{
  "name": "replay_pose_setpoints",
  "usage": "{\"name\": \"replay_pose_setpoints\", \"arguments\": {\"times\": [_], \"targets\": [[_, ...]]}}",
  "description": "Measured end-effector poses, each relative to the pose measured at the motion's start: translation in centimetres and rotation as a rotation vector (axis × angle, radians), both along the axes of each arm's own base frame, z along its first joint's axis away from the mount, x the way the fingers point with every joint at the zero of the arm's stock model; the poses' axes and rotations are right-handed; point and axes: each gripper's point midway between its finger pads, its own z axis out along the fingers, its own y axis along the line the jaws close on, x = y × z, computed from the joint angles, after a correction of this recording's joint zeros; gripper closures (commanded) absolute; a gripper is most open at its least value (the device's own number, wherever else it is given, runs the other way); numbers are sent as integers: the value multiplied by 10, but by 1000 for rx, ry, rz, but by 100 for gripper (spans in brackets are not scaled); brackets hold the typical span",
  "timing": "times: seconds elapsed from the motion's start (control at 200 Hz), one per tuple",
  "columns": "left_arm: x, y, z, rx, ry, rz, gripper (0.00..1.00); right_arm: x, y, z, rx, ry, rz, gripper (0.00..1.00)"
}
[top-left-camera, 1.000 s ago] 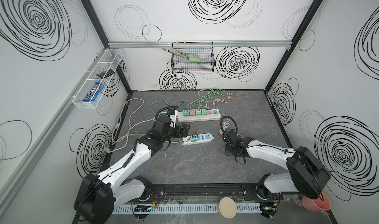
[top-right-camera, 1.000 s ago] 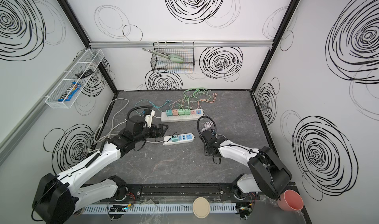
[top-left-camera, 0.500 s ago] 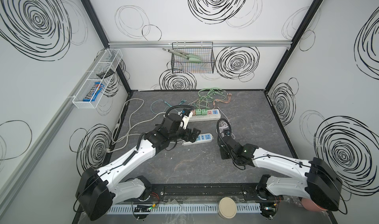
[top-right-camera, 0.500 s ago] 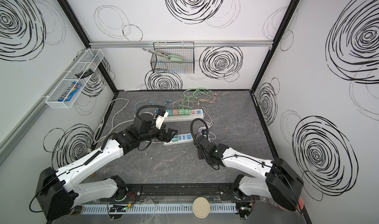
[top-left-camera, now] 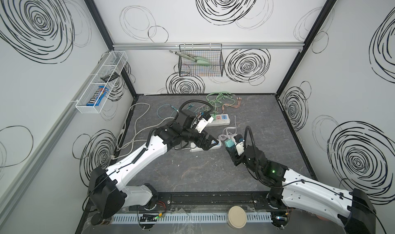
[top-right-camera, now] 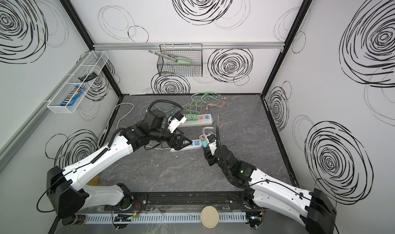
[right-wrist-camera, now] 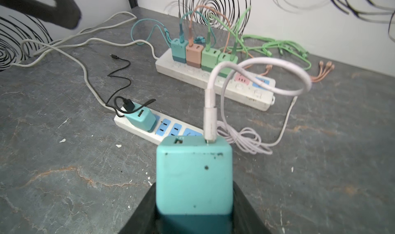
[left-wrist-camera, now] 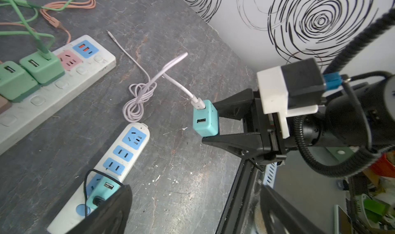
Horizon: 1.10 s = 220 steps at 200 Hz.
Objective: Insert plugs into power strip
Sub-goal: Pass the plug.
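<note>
My right gripper (right-wrist-camera: 194, 193) is shut on a teal plug (right-wrist-camera: 193, 175) that trails a pale lilac cable (right-wrist-camera: 241, 141). In both top views this plug (top-left-camera: 229, 144) (top-right-camera: 204, 144) hangs just off the right end of the small white power strip (top-right-camera: 193, 144) with blue sockets (left-wrist-camera: 119, 155). Another teal plug (left-wrist-camera: 104, 189) (right-wrist-camera: 140, 117) with a black cable stands in that strip. My left gripper (top-left-camera: 208, 144) (left-wrist-camera: 192, 211) is open above the strip, one finger (left-wrist-camera: 106, 211) beside the seated plug.
A longer white power strip (top-left-camera: 220, 120) (right-wrist-camera: 213, 81) lies behind, holding teal (right-wrist-camera: 178, 50), pink (right-wrist-camera: 193, 54) and two green plugs (right-wrist-camera: 210, 55). Green and orange cables (top-left-camera: 222, 100) pile at the back. Grey cords (top-left-camera: 136, 123) run along the left side. A wire basket (top-left-camera: 201, 66) hangs on the back wall.
My left gripper has moved right along the small strip, staying open. The right arm has swung its elbow toward the front, keeping the teal plug by the strip's right end.
</note>
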Motion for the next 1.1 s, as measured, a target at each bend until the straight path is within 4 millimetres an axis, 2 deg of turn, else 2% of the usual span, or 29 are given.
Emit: {"name": "replay_pose_setpoints", "arguments": {"times": [0.115, 0.3, 0.56, 0.72, 0.881, 1.101], "targets": [[-6, -6, 8, -38, 18, -53, 11, 1, 5, 12, -35, -92, 57, 71], [-12, -15, 13, -62, 30, -106, 19, -3, 12, 17, -82, -191, 139, 71], [-11, -22, -3, -45, 87, -115, 31, -9, 20, 25, -103, -281, 200, 72], [-18, -34, -5, -42, 83, -143, 43, -12, 26, 28, -98, -300, 221, 72], [-17, -42, -5, -55, 66, -150, 47, -14, 31, 35, -72, -320, 238, 72], [-13, -46, -20, -32, 96, -150, 53, -17, 35, 39, -67, -349, 266, 72]]}}
